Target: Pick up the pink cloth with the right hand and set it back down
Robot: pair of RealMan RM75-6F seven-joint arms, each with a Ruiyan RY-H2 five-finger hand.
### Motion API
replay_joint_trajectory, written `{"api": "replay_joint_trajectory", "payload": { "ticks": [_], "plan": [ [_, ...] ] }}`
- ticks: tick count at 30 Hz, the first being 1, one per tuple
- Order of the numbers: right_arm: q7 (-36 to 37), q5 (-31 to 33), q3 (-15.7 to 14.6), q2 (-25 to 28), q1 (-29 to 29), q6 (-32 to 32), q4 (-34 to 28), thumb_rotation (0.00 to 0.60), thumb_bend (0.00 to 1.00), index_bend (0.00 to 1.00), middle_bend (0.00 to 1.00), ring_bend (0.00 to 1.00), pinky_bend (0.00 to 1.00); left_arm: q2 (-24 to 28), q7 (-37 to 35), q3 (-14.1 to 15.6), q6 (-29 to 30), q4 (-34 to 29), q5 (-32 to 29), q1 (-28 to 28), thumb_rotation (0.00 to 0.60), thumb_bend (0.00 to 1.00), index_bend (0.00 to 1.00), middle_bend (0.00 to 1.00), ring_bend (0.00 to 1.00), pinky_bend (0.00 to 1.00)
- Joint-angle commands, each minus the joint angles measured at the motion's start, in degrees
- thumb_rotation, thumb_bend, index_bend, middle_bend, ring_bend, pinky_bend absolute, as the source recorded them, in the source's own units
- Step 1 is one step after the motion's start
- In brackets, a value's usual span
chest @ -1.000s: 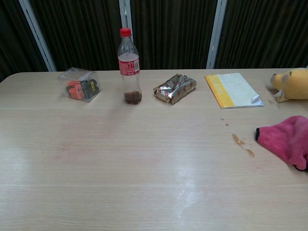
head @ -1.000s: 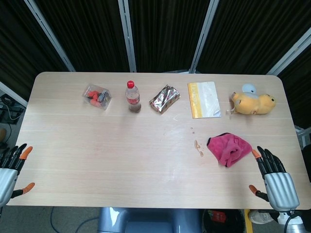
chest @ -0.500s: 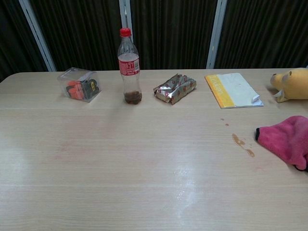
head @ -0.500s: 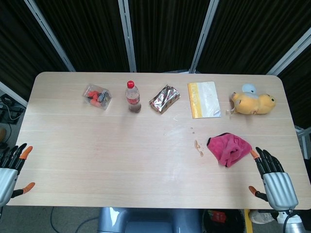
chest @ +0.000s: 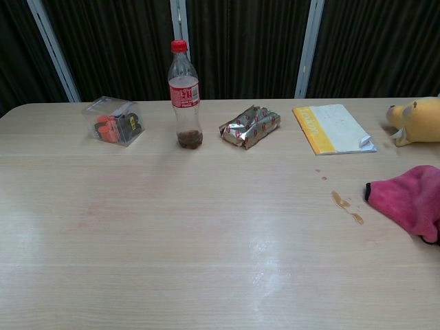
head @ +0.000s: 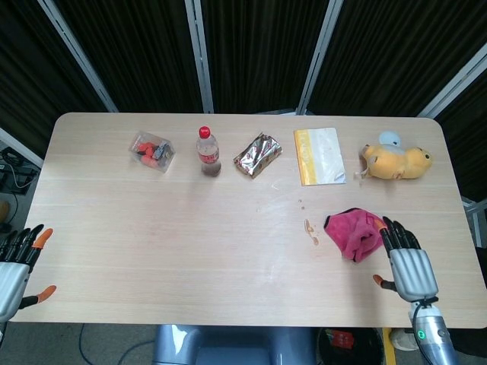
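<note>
Head view: my right hand [head: 405, 265] is released, fingers apart, tips at the crumpled pink cloth [head: 351, 232] near the wooden table's [head: 190, 228] right edge — left hand [head: 14, 268] spread too, off the front-left corner. Chest view: cloth [chest: 412, 201] flat at rt edge, no hands visible.

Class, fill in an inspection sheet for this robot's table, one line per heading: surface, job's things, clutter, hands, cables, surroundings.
Surface: pale wooden table, small brown spill left of the cloth.
Job's things: crumpled pink cloth lying flat, not lifted.
Clutter: clear plastic box, red-capped bottle, foil snack packet, yellow-edged booklet, yellow plush toy, all along the far side.
Hands: right hand open, fingertips at the cloth's edge; left hand open at the table corner.
Cables: some off the table's left side and on the floor in front.
Surroundings: dark curtains behind.
</note>
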Motion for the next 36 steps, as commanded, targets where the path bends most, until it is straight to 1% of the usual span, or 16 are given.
{"api": "replay_joint_trajectory", "payload": {
  "ticks": [1,4,8,14,19,22,24,30,33,36],
  "plan": [
    [-4.39,6.74,3.42,-4.77,3.5,-3.32,2.54,0.6,0.0,0.03,0.0,0.0,0.14,0.05,-0.29,0.02,-0.42,0.05,-0.22,-0.18,0.6,0.0,0.0,0.0,0.0,0.0],
    [-6.4,10.99,4.96,-7.03,5.39,-4.88,4.76,0.6,0.0,0.03,0.0,0.0,0.14,0.01,-0.65,-0.08,-0.73,0.21,-0.33,-0.42,0.6,0.0,0.0,0.0,0.0,0.0],
    [-7.65,14.87,6.16,-9.39,7.19,-6.04,7.75,0.6,0.0,0.03,0.0,0.0,0.14,-0.13,-1.31,-0.16,-1.09,0.58,-0.32,-0.75,0.6,0.0,0.0,0.0,0.0,0.0],
    [-7.59,18.36,6.43,-11.89,8.54,-7.33,11.78,0.6,0.02,0.04,0.0,0.0,0.14,-0.14,-1.14,-0.07,-1.12,0.87,0.2,-0.97,0.6,0.0,0.0,0.0,0.0,0.0],
    [-7.26,20.66,6.49,-13.75,9.59,-8.54,15.57,0.6,0.04,0.07,0.0,0.0,0.14,-0.38,-1.41,0.07,-0.41,1.32,0.92,-0.81,0.6,0.0,0.0,0.0,0.0,0.0],
    [-6.89,21.34,6.71,-14.35,9.84,-8.65,16.25,0.6,0.06,0.13,0.01,0.0,0.2,-0.41,-1.41,0.07,-0.44,1.36,0.85,-0.82,0.6,0.0,0.0,0.0,0.0,0.0],
    [-6.71,21.39,6.86,-15.32,10.24,-8.27,17.38,0.6,0.06,0.16,0.04,0.0,0.24,-0.45,-1.24,0.07,-0.68,1.32,0.61,-0.87,0.6,0.0,0.0,0.0,0.0,0.0],
    [-6.57,22.5,7.5,-18.28,11.71,-8.37,21.14,0.6,0.08,0.23,0.1,0.0,0.29,-0.67,-0.39,0.17,-0.38,0.98,0.78,-0.72,0.6,0.0,0.0,0.0,0.0,0.0],
    [-6.38,22.91,7.88,-19.61,12.49,-8.5,22.84,0.6,0.09,0.28,0.16,0.05,0.37,-0.75,-0.36,0.14,-0.43,0.96,0.51,-0.68,0.6,0.0,0.0,0.0,0.0,0.0],
    [-6.05,22.93,8.12,-20.84,13.1,-8.45,24.7,0.6,0.09,0.31,0.19,0.08,0.41,-0.8,-0.25,0.12,-0.6,0.85,0.29,-0.71,0.6,0.0,0.0,0.0,0.0,0.0]
  ]
}}
